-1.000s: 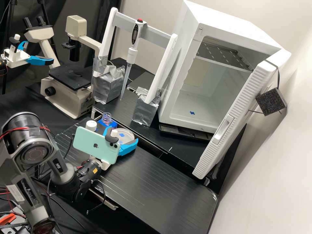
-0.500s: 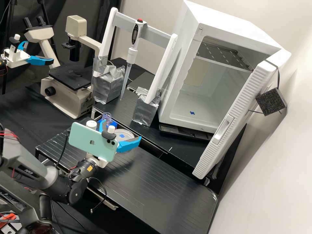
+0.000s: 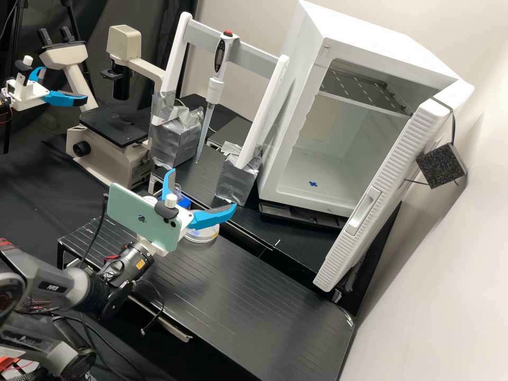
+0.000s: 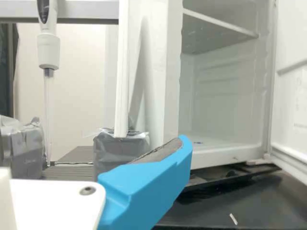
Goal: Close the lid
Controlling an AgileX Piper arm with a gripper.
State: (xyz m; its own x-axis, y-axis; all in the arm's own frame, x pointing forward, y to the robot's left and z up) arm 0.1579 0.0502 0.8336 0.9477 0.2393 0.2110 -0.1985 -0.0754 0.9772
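A black ribbed bench [image 3: 259, 301] spans the near side. A white cabinet [image 3: 391, 58] stands at far right, its door open. A beige and black microscope [image 3: 111, 143] stands at far left. The white gripper with two bright blue fingers [image 3: 203, 188] is over the bench's left part, fingers spread apart. The clear round shallow dish [image 3: 202, 235] lies by the bench's far edge, partly hidden behind one finger; lid seating cannot be determined.

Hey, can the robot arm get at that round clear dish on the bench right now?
Probably yes: its blue fingers are spread open and hold nothing, close by the dish in the high view, and I see nothing blocking the way.
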